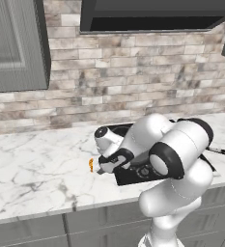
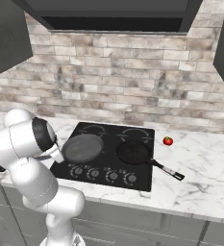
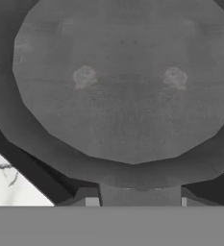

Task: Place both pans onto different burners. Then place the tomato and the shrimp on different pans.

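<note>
The hand (image 3: 136, 202) looks clamped on the grey skillet's (image 2: 82, 147) handle, the skillet on the cooktop's (image 2: 108, 173) front-left burner beside the black pan (image 2: 132, 153); release cleanly before fetching the shrimp (image 1: 91, 165) or tomato (image 2: 168, 141) from the counter (image 2: 205, 168).

The cooktop (image 2: 108, 161) is flat, glossy black glass; on it the grey skillet (image 2: 82, 147) looks matt and faintly mottled, like cast metal, and the pan (image 2: 132, 153) beside it is a smoother black. Around the cooktop the tabletop (image 2: 200, 173) is polished white marble with grey veins, and behind it the wall (image 2: 123, 86) is rough, matt brick.
</note>
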Robot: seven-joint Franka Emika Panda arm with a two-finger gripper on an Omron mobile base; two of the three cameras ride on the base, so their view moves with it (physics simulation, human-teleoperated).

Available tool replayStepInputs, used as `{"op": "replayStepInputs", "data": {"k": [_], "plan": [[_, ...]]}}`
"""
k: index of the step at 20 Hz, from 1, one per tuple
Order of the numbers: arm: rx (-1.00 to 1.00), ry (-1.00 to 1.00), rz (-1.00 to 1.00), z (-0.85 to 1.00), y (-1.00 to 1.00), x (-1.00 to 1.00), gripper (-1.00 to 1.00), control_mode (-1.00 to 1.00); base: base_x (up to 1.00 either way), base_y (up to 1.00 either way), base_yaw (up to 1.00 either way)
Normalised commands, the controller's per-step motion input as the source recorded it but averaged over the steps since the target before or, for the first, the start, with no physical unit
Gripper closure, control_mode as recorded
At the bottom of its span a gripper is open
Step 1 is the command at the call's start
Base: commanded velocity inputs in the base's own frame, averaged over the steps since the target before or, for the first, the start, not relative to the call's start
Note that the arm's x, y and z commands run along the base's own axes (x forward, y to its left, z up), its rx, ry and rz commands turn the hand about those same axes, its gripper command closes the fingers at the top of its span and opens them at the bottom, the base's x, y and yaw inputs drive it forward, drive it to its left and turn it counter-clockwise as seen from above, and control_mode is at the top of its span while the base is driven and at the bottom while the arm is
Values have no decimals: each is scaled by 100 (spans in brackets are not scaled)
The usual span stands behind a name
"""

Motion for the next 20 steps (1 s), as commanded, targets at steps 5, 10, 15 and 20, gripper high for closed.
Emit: {"op": "replayStepInputs", "data": {"k": [5, 10, 15, 20], "plan": [[0, 0, 0, 0, -10, 0, 100, -100, 0, 0, 0], [0, 0, 0, 0, -4, 0, 100, -100, 0, 0, 0], [0, 0, 0, 0, 0, 0, -100, -100, 0, 0, 0], [0, 0, 0, 0, 0, 0, -100, -100, 0, 0, 0]]}}
